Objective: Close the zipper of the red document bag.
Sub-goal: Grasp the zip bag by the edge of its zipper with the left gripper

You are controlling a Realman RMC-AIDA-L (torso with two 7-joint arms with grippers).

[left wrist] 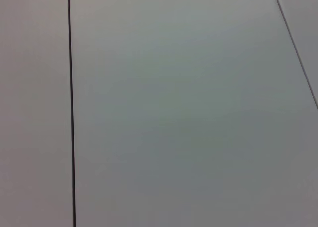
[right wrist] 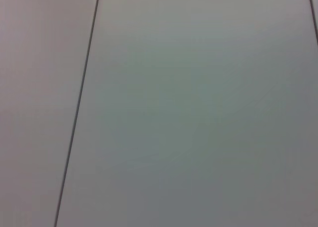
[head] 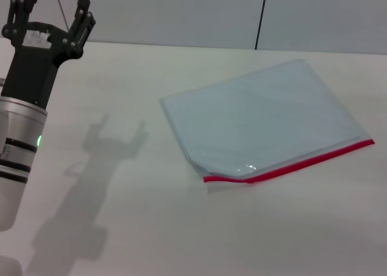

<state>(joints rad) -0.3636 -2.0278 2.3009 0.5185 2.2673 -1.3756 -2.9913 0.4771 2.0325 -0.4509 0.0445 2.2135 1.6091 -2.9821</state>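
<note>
Left end effector [head: 55,13] raised, fingers spread, empty, far from red document bag [head: 266,116]

Red document bag [head: 266,116], right of centre in the head view: translucent pale blue-white plastic, no print or pattern, faint glossy highlight near its lower corner. Zipper [head: 302,163] along the bag's lower edge: thin bright red strip; tiny red slider [head: 250,180] toward its left end.

Counter [head: 151,227]: plain off-white, unpatterned, carrying a soft grey shadow at lower left of the frame.

Left hand [head: 55,13], upper left of the frame: matte black fingers and black body with a pale whitish patch. The arm below it is silver-grey with black bands and a small green light.

Wall behind: pale grey panels split by thin dark vertical lines; both wrist views show the same.
</note>
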